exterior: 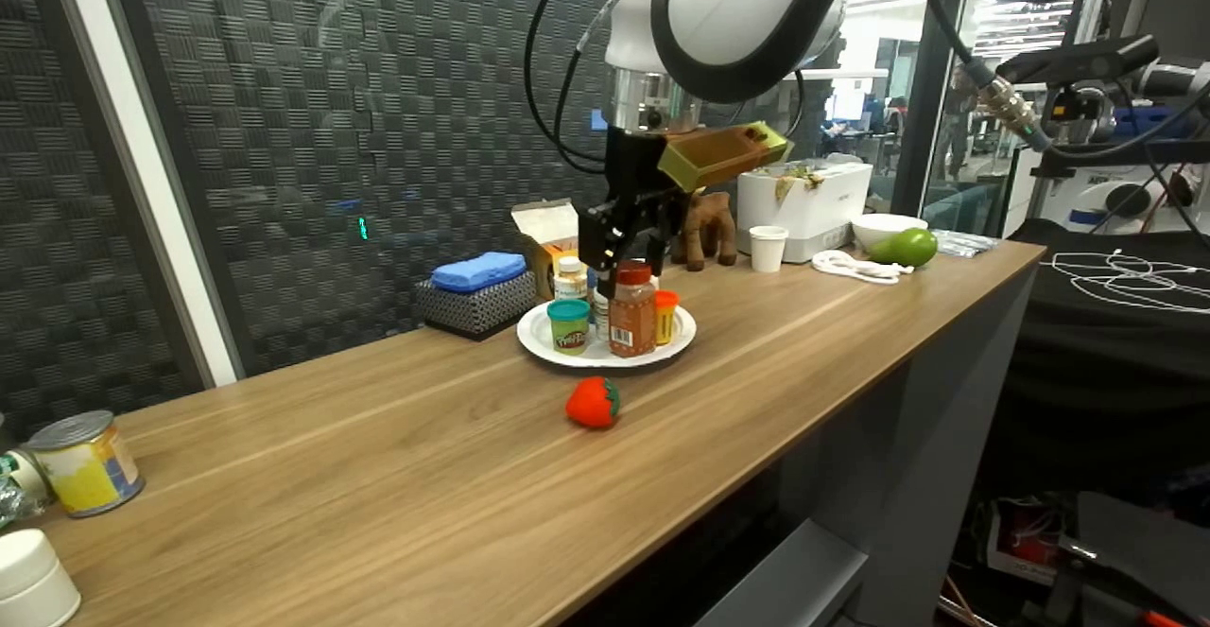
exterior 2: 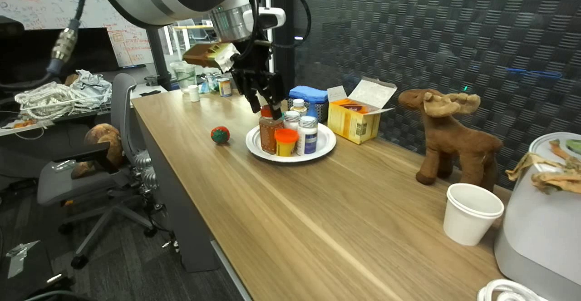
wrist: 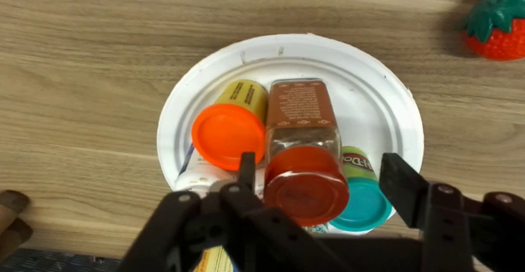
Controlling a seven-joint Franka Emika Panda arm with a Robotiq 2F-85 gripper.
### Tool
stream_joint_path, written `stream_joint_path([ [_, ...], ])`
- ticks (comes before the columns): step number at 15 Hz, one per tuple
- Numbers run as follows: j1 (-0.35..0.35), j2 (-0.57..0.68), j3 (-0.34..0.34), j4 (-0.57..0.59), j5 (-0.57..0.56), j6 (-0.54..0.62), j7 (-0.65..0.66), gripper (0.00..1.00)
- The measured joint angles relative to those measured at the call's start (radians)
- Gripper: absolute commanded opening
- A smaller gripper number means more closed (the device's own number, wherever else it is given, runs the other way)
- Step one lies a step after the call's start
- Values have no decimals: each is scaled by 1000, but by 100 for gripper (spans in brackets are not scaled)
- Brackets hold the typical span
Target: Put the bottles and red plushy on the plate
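Observation:
The round white plate sits on the table with several bottles crowded on it. A reddish-brown bottle with a red cap stands upright on it, beside a yellow tub with an orange lid. A green tub with a teal lid and white bottles share the plate. My gripper is open above the plate, its fingers on either side of the red cap with gaps showing. Off the plate, the red plushy, strawberry-like with green leaves, lies on the bare wood in both exterior views.
Behind the plate are an open yellow box and a patterned box with a blue cloth. A brown plush moose, a white cup and a white appliance line the back. A can stands at the far end.

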Motion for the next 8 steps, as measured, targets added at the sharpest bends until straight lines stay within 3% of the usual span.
stream_joint_path([
  [8,68,-66,64,-4,-72,-51,90,100],
])
